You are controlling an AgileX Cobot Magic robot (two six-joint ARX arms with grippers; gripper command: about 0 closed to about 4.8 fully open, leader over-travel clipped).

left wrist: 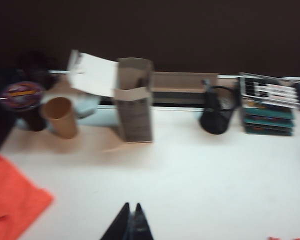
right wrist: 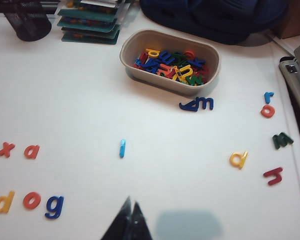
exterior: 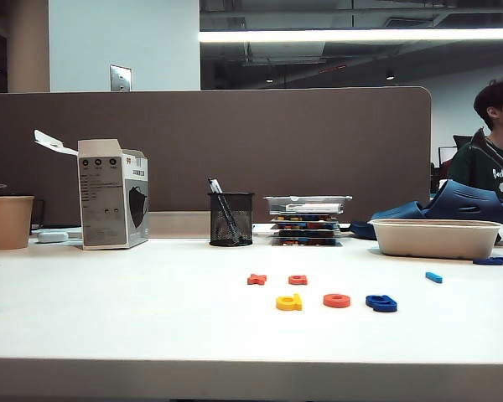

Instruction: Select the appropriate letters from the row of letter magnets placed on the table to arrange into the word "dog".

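On the white bench (exterior: 109, 310), left to right, yellow "d" (exterior: 289, 302), orange-red "o" (exterior: 337, 300) and dark blue "g" (exterior: 381, 303) lie apart in a row spelling "dog", so the word reads done; left gripper (left wrist: 130, 222) and right gripper (right wrist: 129, 221), jaws clenched empty, hang above the bench.

White tabletop (exterior: 151, 310). Near centre, in a row: yellow "d" (exterior: 289, 302), orange-red "o" (exterior: 337, 300), dark blue "g" (exterior: 381, 303). Just behind them: orange-red "x" (exterior: 256, 279) and orange-red "a" (exterior: 298, 279). Light blue bar (exterior: 434, 277) lies farther right, apart. Far side, left to right: paper cup (exterior: 10, 221), opened carton (exterior: 113, 204), black mesh pen holder (exterior: 230, 219), stacked flat cases (exterior: 307, 219), beige tray of letters (exterior: 434, 237).
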